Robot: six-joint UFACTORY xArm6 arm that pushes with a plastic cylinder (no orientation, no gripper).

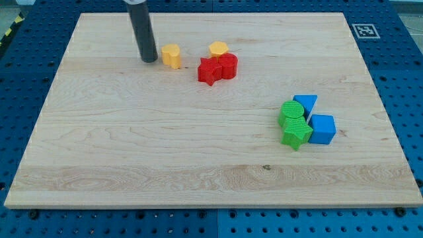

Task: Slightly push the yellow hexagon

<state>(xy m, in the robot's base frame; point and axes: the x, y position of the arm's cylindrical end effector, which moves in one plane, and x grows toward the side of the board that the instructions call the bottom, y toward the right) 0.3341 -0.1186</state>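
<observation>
My tip [149, 60] rests on the wooden board [132, 145] near the view's top left. A yellow block [172, 56] of unclear shape stands just to the tip's right, with a small gap between them. The yellow hexagon [219, 49] lies farther right, near the view's top, touching the top of a red round block [229, 65]. A red star [209, 71] sits against that round block's left side, below and to the left of the hexagon.
At the view's right sits a tight group: a blue triangle [306, 103], a green round block [291, 112], a green star [296, 135] and a blue cube [322, 129]. A black-and-white marker [363, 30] sits at the board's top right corner.
</observation>
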